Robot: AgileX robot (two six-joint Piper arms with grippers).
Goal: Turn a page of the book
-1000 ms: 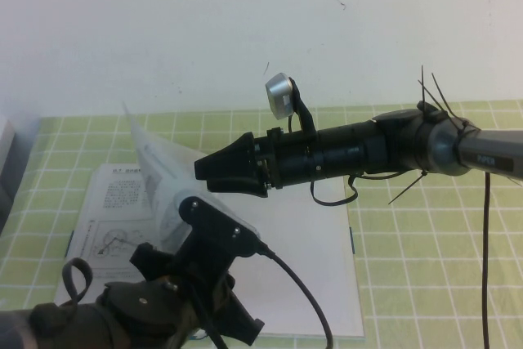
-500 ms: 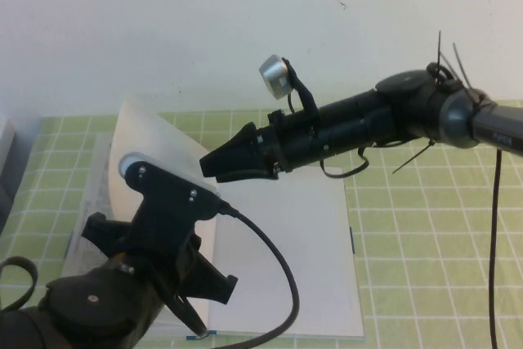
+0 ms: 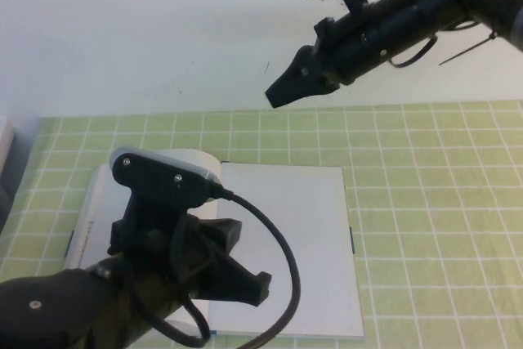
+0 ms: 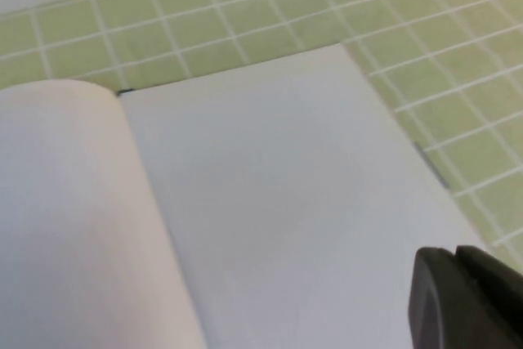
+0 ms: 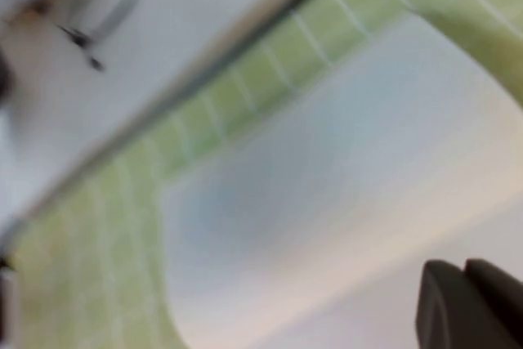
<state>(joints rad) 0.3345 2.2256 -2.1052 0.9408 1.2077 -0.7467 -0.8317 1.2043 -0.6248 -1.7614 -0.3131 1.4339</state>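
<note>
Green-checked cloth [image 3: 425,202]: book [image 3: 286,234] open; left pincer [image 3: 237,279] closed above it, right pincer [image 3: 282,91] closed, raised.

white book [image 3: 282,226], open, flat on table

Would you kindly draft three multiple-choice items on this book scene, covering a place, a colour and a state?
1. Where is the right gripper?
A. raised above the book's far edge
B. resting on the book
C. under the table

2. What colour is the tablecloth?
A. red stripes
B. green with white grid lines
C. plain black

3. How does the book lie?
A. shut
B. standing upright
C. open, pages flat

Answers: 1 A, it hangs high, touching nothing; 2 B, green squares surround the book; 3 C, blank pages show beneath the left gripper.
</note>
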